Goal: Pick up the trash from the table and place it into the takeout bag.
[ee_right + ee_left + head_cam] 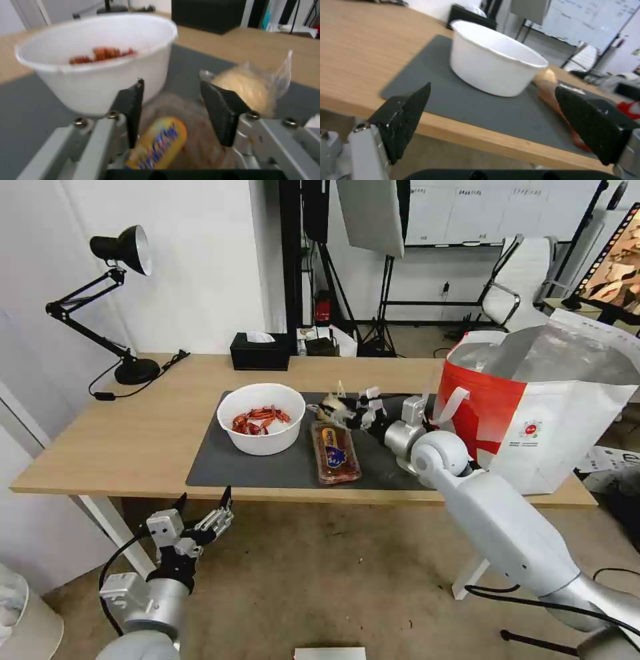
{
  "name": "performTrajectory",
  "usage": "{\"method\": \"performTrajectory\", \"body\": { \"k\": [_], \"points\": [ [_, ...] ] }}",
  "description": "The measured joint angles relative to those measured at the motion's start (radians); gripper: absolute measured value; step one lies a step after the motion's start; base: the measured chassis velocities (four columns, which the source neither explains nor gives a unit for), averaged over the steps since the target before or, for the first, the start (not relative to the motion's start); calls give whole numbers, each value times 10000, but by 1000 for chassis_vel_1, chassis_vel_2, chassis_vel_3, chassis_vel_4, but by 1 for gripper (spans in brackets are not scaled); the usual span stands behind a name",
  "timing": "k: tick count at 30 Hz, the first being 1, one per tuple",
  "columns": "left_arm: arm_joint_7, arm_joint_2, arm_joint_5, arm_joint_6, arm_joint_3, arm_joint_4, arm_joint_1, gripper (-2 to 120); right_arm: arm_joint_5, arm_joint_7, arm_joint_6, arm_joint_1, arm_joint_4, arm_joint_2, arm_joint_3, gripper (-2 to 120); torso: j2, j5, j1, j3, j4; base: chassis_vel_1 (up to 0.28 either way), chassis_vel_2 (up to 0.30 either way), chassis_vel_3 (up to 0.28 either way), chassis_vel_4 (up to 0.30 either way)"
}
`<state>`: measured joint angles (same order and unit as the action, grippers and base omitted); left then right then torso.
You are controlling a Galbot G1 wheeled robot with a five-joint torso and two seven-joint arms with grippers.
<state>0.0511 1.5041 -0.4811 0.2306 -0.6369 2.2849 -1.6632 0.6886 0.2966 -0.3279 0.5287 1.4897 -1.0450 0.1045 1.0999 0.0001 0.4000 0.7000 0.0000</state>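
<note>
— Head view first: where are your arms?

— My right gripper (348, 410) reaches over the dark mat (267, 470) toward the middle of the desk (133, 440), jaws parted a moderate way and holding nothing. It sits just beside the small knotted bag (328, 409) with the beige lump. My left gripper (207, 513) hovers in front of the desk's front edge, jaws spread wide and empty.

— And the trash?

— The white bowl (261, 418) of red shells stands on the mat's left half. The clear clamshell tray (335, 451) lies just to its right, its long side running from the back toward the front edge. The takeout bag (540, 413) stands open at the desk's right end, foil lining showing.

— What does your right wrist show?

— Between my fingers (130, 110) the tray's yellow label (160, 142) lies right below, the bowl (96, 62) on one side, the knotted bag (246, 87) on the other.

— Your left wrist?

— The bowl (493, 65) on the mat (453, 105), seen from just in front of the front edge.
</note>
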Motion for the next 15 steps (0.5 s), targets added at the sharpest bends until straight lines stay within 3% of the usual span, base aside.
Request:
{"method": "performTrajectory", "body": {
  "k": [7,11,15],
  "points": [
    [77,-736,-1595,668,450,-314,555,100,-525,48,26,98,-254,-155,31,20,0,-1,0,-1,-1,0,0,0,0],
    [137,-1673,-3580,1047,668,-557,1080,100,-478,9,26,-75,-480,-221,256,3,1,-1,0,0,2,0,0,0,0],
    [114,-2272,-4822,1176,856,-894,1476,100,-431,-46,26,-43,-524,-260,269,0,1,-6,0,-1,2,0,0,0,0]
  ]
}}
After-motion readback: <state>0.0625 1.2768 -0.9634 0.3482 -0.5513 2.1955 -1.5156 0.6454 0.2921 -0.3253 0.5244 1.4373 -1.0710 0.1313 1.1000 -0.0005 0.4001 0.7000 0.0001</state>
